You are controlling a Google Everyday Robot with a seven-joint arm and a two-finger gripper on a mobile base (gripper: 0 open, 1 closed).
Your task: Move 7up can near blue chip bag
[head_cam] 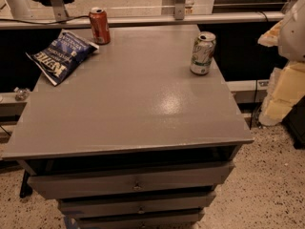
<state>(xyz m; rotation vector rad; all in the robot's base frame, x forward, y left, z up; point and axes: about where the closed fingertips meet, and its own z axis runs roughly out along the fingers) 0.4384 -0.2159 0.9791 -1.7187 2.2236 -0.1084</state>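
The 7up can (203, 53), silver-white with green markings, stands upright near the right edge of the grey table top (143, 104), toward the back. The blue chip bag (62, 56) lies wrinkled at the back left corner, partly over the table's left edge. My gripper (282, 95), white and cream, hangs at the right edge of the view, off the table's right side, higher than and to the right of the 7up can, and it touches nothing on the table.
An orange-red can (99, 26) stands upright at the back edge, just right of the chip bag. Drawers (133, 182) sit under the table's front. A rail (143, 19) runs behind the table. Speckled floor lies to the right.
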